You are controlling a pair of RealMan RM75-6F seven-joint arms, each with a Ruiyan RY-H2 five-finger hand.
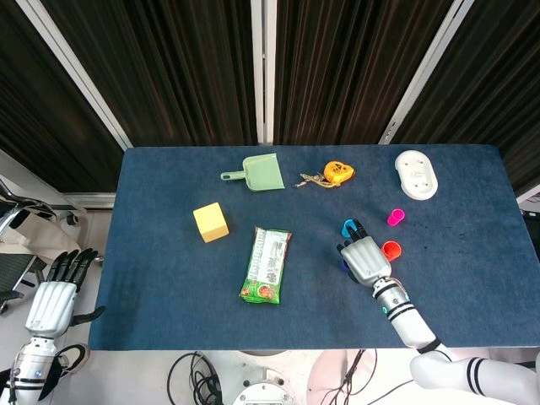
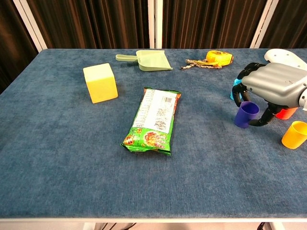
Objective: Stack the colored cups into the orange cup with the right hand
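My right hand [image 2: 276, 84] [image 1: 364, 257] is at the table's right side with its fingers curled over the rim of the purple cup [image 2: 246, 115] and its thumb against the cup's right side. The cup stands on the cloth. In the head view only a sliver of it [image 1: 343, 264] shows beside the hand. A light blue cup [image 1: 348, 227] [image 2: 233, 92] stands just behind the fingers. The red-orange cup [image 1: 391, 250] [image 2: 288, 113] is right of the hand, a yellow-orange cup [image 2: 295, 134] is nearer the front, and a pink cup [image 1: 395, 218] is further back. My left hand [image 1: 52, 299] hangs off the table's left edge, fingers apart.
A green snack packet [image 2: 153, 120] lies mid-table, with a yellow block [image 2: 100, 83] to its left. At the back lie a green dustpan [image 2: 148, 60], an orange tape measure with a cord [image 2: 218, 58] and a white oval object [image 1: 416, 174].
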